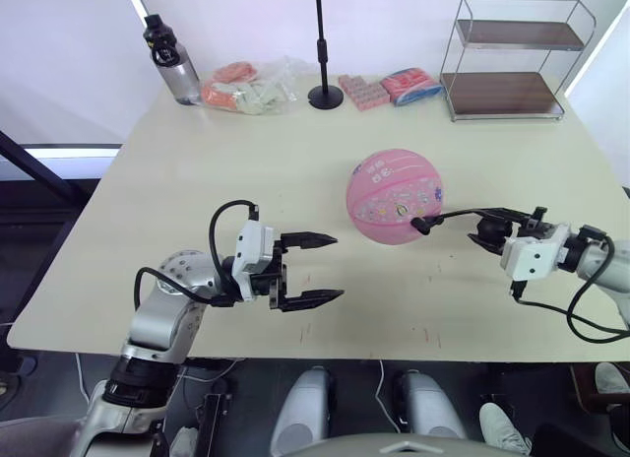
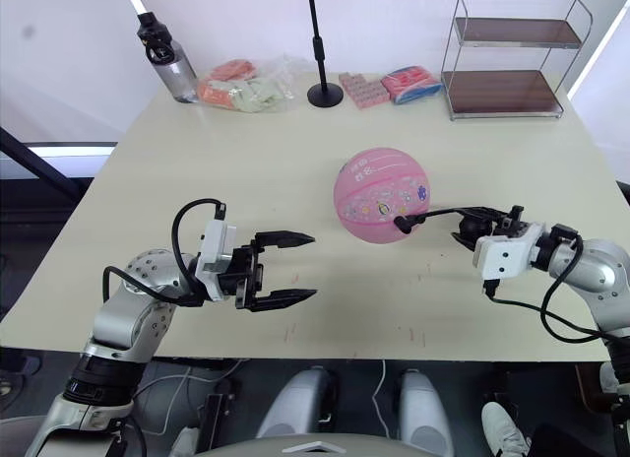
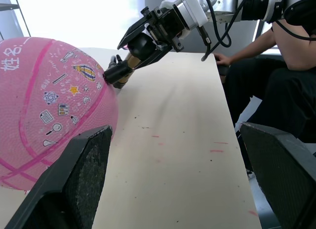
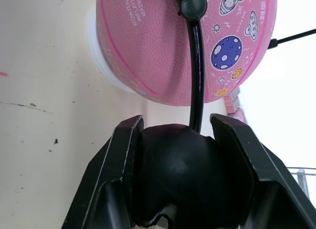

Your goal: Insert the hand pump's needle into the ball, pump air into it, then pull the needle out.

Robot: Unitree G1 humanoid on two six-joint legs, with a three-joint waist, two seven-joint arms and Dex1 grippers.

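The left claw (image 1: 313, 270) is waiting with fingers wide apart, holding nothing. The ball (image 1: 395, 198) is sitting just ahead of it. The right claw (image 1: 489, 228) is squeezing the hand pump (image 4: 182, 170), hose tip touching the ball. It should probably push straight and gently.

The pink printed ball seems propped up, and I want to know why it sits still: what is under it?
Under the pink printed ball a white ring-like base peeks out on the table; its middle is covered by the ball.

Bright, even daylight floods the pale table (image 1: 295, 162); windows behind blow out to white in both wrist views; shadows fall soft; the near black fingers (image 3: 74, 179) blur.
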